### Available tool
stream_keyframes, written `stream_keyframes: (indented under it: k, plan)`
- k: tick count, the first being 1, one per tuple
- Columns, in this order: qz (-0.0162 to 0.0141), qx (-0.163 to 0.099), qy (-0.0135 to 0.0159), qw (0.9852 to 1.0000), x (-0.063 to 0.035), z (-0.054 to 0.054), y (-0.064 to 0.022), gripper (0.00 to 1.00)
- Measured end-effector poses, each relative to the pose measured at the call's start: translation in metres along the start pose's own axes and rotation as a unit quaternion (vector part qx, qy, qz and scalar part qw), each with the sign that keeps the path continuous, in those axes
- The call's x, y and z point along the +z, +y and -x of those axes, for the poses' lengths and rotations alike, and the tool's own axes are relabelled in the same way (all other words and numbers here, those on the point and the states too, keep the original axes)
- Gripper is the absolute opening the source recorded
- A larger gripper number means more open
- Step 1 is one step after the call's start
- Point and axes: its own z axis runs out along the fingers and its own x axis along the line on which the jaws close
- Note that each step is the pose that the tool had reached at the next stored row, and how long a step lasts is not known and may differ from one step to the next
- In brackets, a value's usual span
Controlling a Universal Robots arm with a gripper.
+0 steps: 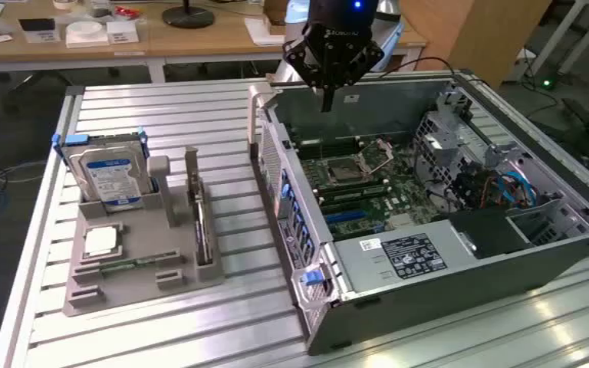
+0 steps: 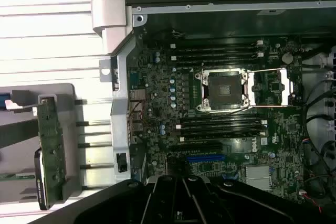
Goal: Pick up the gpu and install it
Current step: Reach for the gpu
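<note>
1. The tool (image 1: 327,103) hangs over the open computer case (image 1: 540,253), its fingers pressed together and holding nothing.
2. The gpu (image 2: 51,145) stands on edge in the grey holder (image 1: 141,268) on the desk (image 1: 172,115), well apart from the tool.
3. It looks light, stiff and fragile, so the bare top edge of the board seems the best hold, clear of fan and contacts.

exterior: raised, angled down across table (image 1: 172,115) and open computer case (image 1: 459,284) | wrist: nearer, looking straight down | shared: motherboard (image 2: 152,93)
</note>
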Motion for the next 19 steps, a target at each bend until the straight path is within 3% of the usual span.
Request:
stream_keyframes:
  k: [6, 19]
  plan:
    - [0.0, 0.0, 0.0, 1.0, -0.0002, -0.006, -0.0004, 0.1]
    - [0.0, 0.0, 0.0, 1.0, -0.0009, -0.035, -0.0026, 0.1]
